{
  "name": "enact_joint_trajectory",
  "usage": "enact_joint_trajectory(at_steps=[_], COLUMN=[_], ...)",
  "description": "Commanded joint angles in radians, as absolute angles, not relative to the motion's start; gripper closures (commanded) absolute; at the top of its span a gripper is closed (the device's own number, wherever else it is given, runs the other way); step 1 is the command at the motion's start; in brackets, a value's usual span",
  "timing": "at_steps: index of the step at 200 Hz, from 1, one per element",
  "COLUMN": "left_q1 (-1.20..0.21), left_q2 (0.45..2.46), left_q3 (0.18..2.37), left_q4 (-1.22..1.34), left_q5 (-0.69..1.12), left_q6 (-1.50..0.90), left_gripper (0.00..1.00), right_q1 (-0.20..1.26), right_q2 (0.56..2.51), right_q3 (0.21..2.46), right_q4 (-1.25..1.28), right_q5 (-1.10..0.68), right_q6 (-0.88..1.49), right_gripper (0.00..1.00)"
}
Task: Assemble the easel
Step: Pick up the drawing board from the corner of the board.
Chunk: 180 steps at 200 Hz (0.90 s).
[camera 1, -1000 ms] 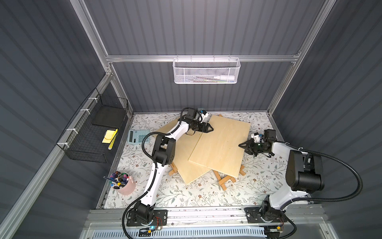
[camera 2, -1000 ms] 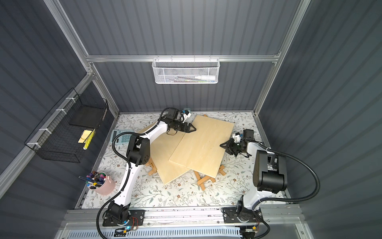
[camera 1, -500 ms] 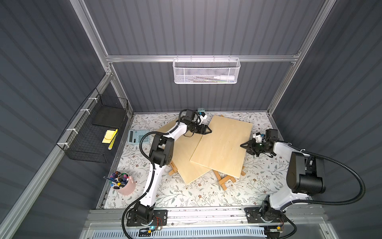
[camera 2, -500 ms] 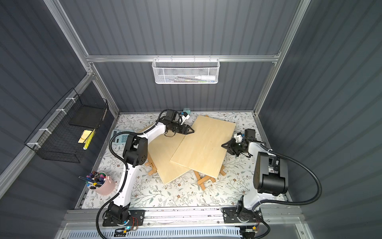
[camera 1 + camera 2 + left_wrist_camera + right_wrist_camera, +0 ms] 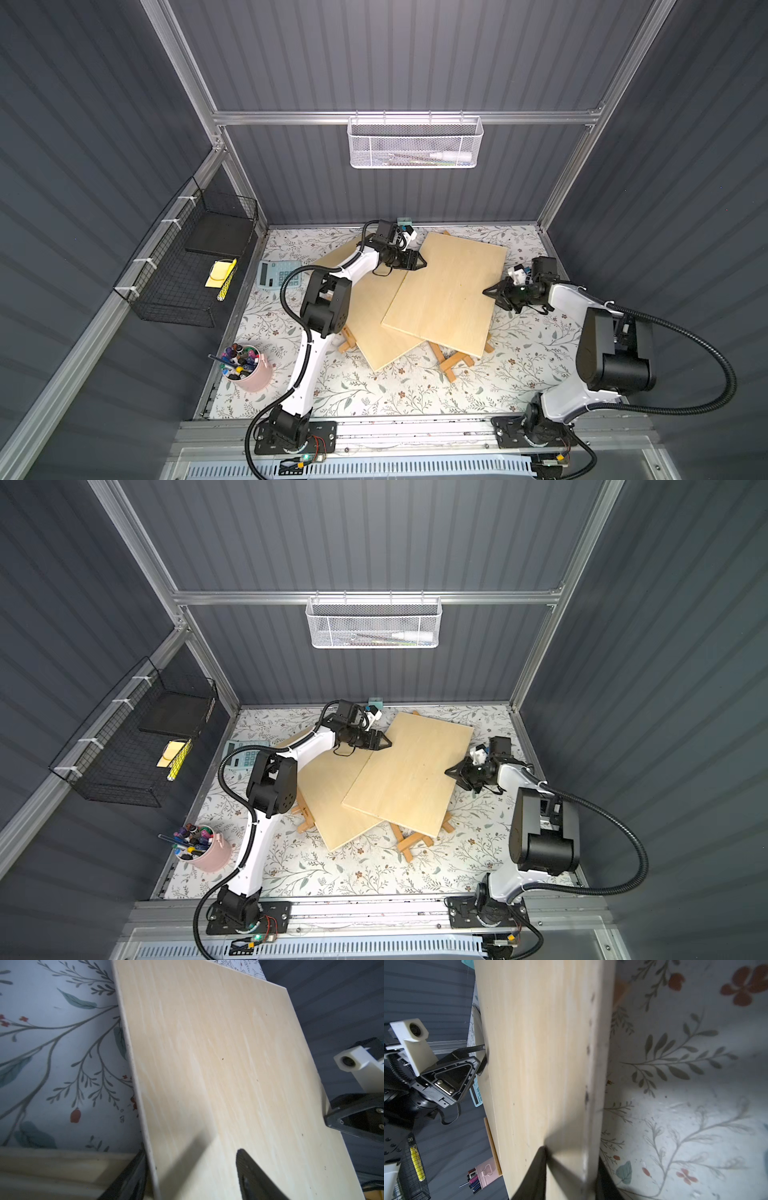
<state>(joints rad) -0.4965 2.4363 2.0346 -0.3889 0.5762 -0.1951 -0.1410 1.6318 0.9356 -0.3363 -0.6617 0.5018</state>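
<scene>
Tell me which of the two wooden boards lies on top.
The board nearer the right arm, clamped at its edge by the right gripper. It overlaps the other board, which lies beneath it toward the left arm.

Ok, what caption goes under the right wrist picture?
Right gripper pinches one edge of the wooden board; left gripper straddles the opposite edge.
</scene>
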Motion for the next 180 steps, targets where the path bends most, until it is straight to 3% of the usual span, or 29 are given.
enact_joint_trajectory(at_steps=[1,12,57,130,180], left_q1=[-0.682,-0.686,-0.693,-0.695,-0.695], left_q2=[2.445,2.450,2.458,2.387,2.270], left_q3=[2.002,1.998,1.982,1.883,1.781], left_q4=[-0.637,-0.630,-0.618,-0.617,-0.554], left_q5=[0.757,0.741,0.709,0.787,0.904], left_q6=[-0.242,-0.254,-0.277,-0.243,-0.254], left_gripper=[0.32,0.32,0.33,0.35,0.43], right_q1=[-0.087,-0.088,-0.097,-0.121,-0.120], right_q2=[1.692,1.698,1.738,1.753,1.756], right_q3=[0.897,0.895,0.883,0.850,0.858], right_q4=[-0.448,-0.448,-0.412,-0.332,-0.335], right_q5=[-0.206,-0.224,-0.361,-0.454,-0.462], right_q6=[0.494,0.507,0.568,0.586,0.561], right_gripper=[0.74,0.61,0.43,0.44,0.45])
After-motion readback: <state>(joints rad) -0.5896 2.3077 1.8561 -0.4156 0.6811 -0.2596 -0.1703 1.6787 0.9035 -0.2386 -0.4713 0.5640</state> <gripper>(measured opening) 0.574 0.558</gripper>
